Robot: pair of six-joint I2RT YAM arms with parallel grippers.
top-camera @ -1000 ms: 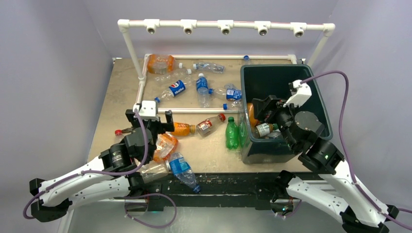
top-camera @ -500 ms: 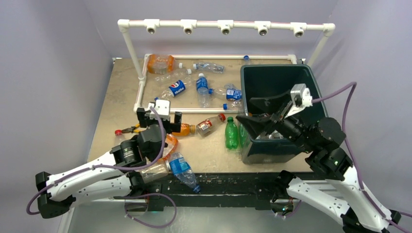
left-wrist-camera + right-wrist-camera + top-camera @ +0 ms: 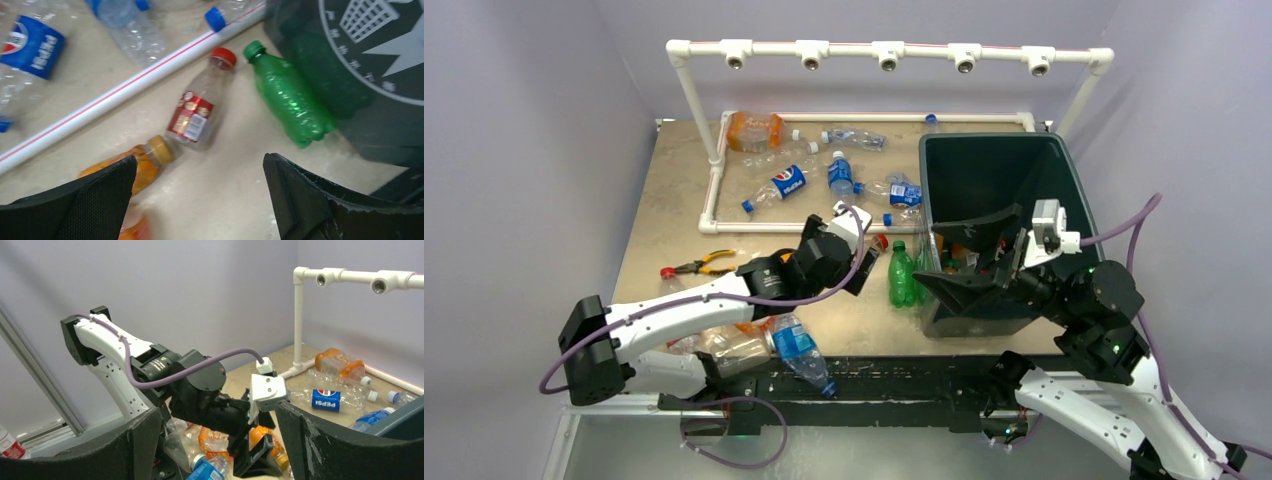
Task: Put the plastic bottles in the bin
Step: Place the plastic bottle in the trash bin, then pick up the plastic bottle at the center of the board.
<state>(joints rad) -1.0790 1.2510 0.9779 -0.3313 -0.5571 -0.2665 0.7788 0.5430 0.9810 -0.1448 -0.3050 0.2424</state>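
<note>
The dark green bin [image 3: 994, 141] stands at the right of the table, with a few bottles lying in its near end [image 3: 965, 262]. My right gripper [image 3: 960, 256] hovers over the bin's near left corner, pointing left, open and empty [image 3: 216, 412]. My left gripper [image 3: 864, 264] is open and empty [image 3: 200, 165], low over the table. Just ahead of it lie a clear bottle with a red cap and red label [image 3: 197, 112], a green bottle [image 3: 287, 95] against the bin [image 3: 380, 90], and an orange bottle [image 3: 135, 165]. More plastic bottles lie inside the pipe frame [image 3: 789, 181].
A white pipe frame [image 3: 774, 228] lies on the table and rises at the back. Pliers with yellow and black handles [image 3: 696, 266] lie at the left. Crushed bottles [image 3: 796, 343] sit near the front edge by the left arm.
My left arm has swung right, from the orange bottles towards the red-capped and green bottles. My right gripper has lifted out of the bin, turned to face left and opened wider.
</note>
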